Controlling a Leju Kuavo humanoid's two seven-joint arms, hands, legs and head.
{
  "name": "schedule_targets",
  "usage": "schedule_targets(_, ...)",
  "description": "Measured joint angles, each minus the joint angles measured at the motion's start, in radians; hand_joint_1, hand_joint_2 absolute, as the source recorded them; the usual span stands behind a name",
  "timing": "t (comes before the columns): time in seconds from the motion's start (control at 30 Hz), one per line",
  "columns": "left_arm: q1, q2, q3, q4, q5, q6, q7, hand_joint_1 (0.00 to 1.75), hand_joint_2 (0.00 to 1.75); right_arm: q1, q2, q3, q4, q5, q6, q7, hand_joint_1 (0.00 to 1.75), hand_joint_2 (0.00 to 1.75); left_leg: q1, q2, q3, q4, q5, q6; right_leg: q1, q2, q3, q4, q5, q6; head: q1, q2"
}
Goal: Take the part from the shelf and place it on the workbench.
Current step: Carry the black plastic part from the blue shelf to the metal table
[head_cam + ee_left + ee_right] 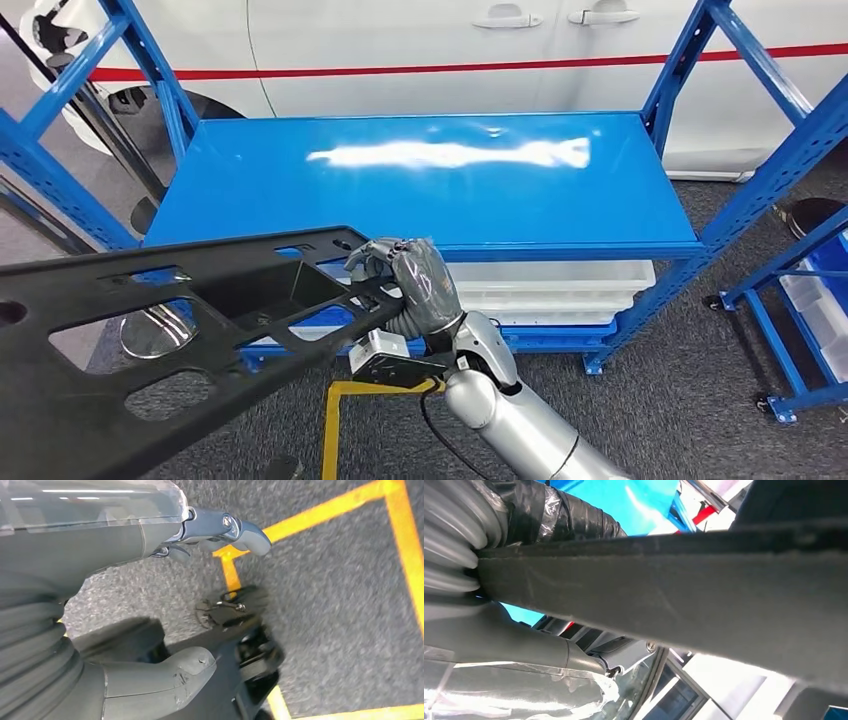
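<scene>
part before shelf, left | right hand at its right end | car behind shelf

No readable text, labels or numbers in any view.
We find no lettering on the blue shelf, the black part, the white car body or the floor's yellow line.

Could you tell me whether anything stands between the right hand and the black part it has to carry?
Nothing does: the right hand already grips the black part by its edge, in front of the blue shelf.
</scene>
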Motion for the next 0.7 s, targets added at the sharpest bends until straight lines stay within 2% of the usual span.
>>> schedule_targets(0.03,0.0,0.0,0.0,0.0,0.0,0.0,0.0,0.0,1.75,0.0,0.0,0.0,0.002,0.0,0.0,0.0,1.75,1.75,0.002,0.0,-0.01,0.056,-0.025,-0.004,0.0,-0.001,-0.012,0.002,0.008,0.0,0.0,0.0)
schedule_targets(0.07,0.0,0.0,0.0,0.0,0.0,-0.001,-0.001,0.0,1.75,0.001,0.0,0.0,0.003,0.001,0.0,0.0,1.75,1.75,0.004,0.0,-0.01,0.093,-0.031,-0.008,0.0,-0.003,-0.025,0.005,0.016,0.0,0.0,0.0)
schedule_targets(0.1,-0.001,0.0,0.0,0.0,0.0,-0.001,-0.001,0.0,1.75,0.001,0.0,0.0,0.005,0.001,0.0,0.0,1.75,1.75,0.006,0.0,0.007,0.094,-0.016,-0.01,-0.001,-0.003,-0.038,0.01,0.023,0.002,0.0,0.0)
schedule_targets(0.13,-0.001,0.0,0.0,0.0,0.001,-0.001,-0.001,0.0,1.75,0.001,0.0,0.0,0.006,0.001,0.0,0.0,1.75,1.75,0.008,0.0,0.041,0.062,0.009,-0.012,-0.002,-0.003,-0.051,0.015,0.029,0.005,0.0,0.0)
schedule_targets(0.17,-0.002,0.0,0.0,0.0,0.001,-0.001,-0.001,0.0,1.75,0.001,0.0,0.0,0.006,0.001,0.0,0.0,1.75,1.75,0.01,0.001,0.087,0.005,0.029,-0.012,-0.002,-0.003,-0.063,0.021,0.034,0.008,0.0,0.0)
schedule_targets(0.2,-0.003,0.0,0.0,0.0,0.001,-0.001,-0.001,0.0,1.75,0.001,0.0,0.0,0.006,0.001,-0.001,0.0,1.75,1.75,0.009,0.0,0.136,-0.062,0.036,-0.01,-0.002,-0.003,-0.073,0.027,0.039,0.013,0.0,0.0)
schedule_targets(0.23,-0.004,-0.001,0.0,0.0,0.002,-0.001,-0.002,0.0,1.75,0.0,0.0,0.0,0.006,0.002,-0.001,0.0,1.75,1.75,0.008,-0.001,0.173,-0.116,0.032,-0.006,-0.002,-0.003,-0.08,0.032,0.043,0.018,0.0,0.0)
schedule_targets(0.27,-0.005,-0.001,0.0,0.0,0.002,-0.001,-0.002,0.0,1.75,0.0,0.0,0.0,0.006,0.002,-0.001,0.0,1.75,1.75,0.005,-0.002,0.194,-0.152,0.024,-0.001,-0.001,-0.003,-0.085,0.034,0.048,0.024,0.0,0.0)
schedule_targets(0.3,-0.005,-0.001,0.0,0.0,0.003,-0.001,-0.002,0.0,1.75,0.0,0.0,0.0,0.006,0.002,-0.002,0.0,1.75,1.75,0.002,-0.003,0.2,-0.168,0.019,0.006,-0.002,-0.003,-0.088,0.034,0.055,0.031,0.0,0.0)
schedule_targets(0.37,-0.003,-0.002,0.0,0.0,0.004,-0.001,-0.002,0.0,1.75,0.0,0.0,0.0,0.006,0.003,-0.002,0.0,1.75,1.75,0.002,-0.001,0.193,-0.177,0.032,0.022,-0.003,-0.002,-0.091,0.033,0.062,0.044,0.0,0.0)
schedule_targets(0.4,-0.002,-0.002,0.0,0.0,0.005,-0.001,-0.002,0.0,1.75,0.0,0.0,0.0,0.006,0.003,-0.002,0.0,1.75,1.75,0.003,0.001,0.188,-0.182,0.041,0.031,-0.004,0.0,-0.097,0.043,0.048,0.049,0.0,0.0)
schedule_targets(0.43,-0.002,-0.003,0.0,0.0,0.005,-0.001,-0.002,0.0,1.75,0.0,0.0,0.0,0.006,0.003,-0.002,0.0,1.75,1.75,0.005,0.003,0.182,-0.186,0.052,0.04,-0.004,0.002,-0.108,0.072,0.018,0.053,0.001,0.0)
schedule_targets(0.47,-0.002,-0.003,0.0,0.0,0.006,-0.001,-0.002,0.0,1.75,0.001,0.0,0.0,0.006,0.003,-0.002,0.0,1.75,1.75,0.005,0.005,0.174,-0.187,0.061,0.047,-0.005,0.004,-0.124,0.119,-0.026,0.055,0.001,0.0)
schedule_targets(0.5,-0.002,-0.003,0.0,0.0,0.006,-0.001,-0.002,0.0,1.75,0.002,0.0,0.001,0.006,0.003,-0.002,0.0,1.75,1.75,0.004,0.005,0.163,-0.187,0.068,0.051,-0.005,0.005,-0.142,0.178,-0.071,0.058,0.001,0.0)
schedule_targets(0.53,-0.001,-0.003,0.0,0.0,0.006,-0.001,-0.002,0.0,1.75,0.004,-0.001,0.001,0.006,0.003,-0.002,0.0,1.75,1.75,0.002,0.005,0.153,-0.185,0.075,0.053,-0.005,0.005,-0.158,0.237,-0.104,0.059,0.001,0.0)
schedule_targets(0.57,-0.001,-0.003,0.0,0.0,0.006,-0.001,-0.002,0.0,1.75,0.006,-0.001,0.001,0.007,0.003,-0.002,0.0,1.75,1.75,0.001,0.006,0.141,-0.183,0.082,0.053,-0.005,0.005,-0.164,0.278,-0.115,0.06,0.001,0.0)
schedule_targets(0.6,0.0,-0.003,0.0,0.0,0.006,-0.001,-0.002,0.0,1.75,0.008,-0.001,0.001,0.008,0.003,-0.002,0.0,1.75,1.75,0.0,0.006,0.129,-0.18,0.089,0.052,-0.005,0.005,-0.154,0.288,-0.105,0.059,0.001,0.0)
schedule_targets(0.63,0.001,-0.003,0.0,0.0,0.006,-0.001,-0.002,0.0,1.75,0.009,-0.001,0.001,0.008,0.003,-0.002,0.0,1.75,1.75,-0.001,0.006,0.118,-0.176,0.095,0.051,-0.005,0.005,-0.13,0.267,-0.081,0.057,0.001,0.0)
schedule_targets(0.67,0.001,-0.003,0.0,0.0,0.006,-0.001,-0.002,0.0,1.75,0.009,-0.001,0.001,0.008,0.003,-0.002,0.0,1.75,1.75,-0.002,0.005,0.108,-0.173,0.101,0.048,-0.005,0.005,-0.087,0.212,-0.054,0.052,0.001,0.0)
schedule_targets(0.7,0.001,-0.004,0.0,0.0,0.006,-0.001,-0.002,0.0,1.75,0.009,-0.001,0.001,0.008,0.003,-0.002,0.0,1.75,1.75,-0.003,0.005,0.1,-0.17,0.106,0.045,-0.003,0.006,-0.04,0.145,-0.04,0.046,0.001,0.0)
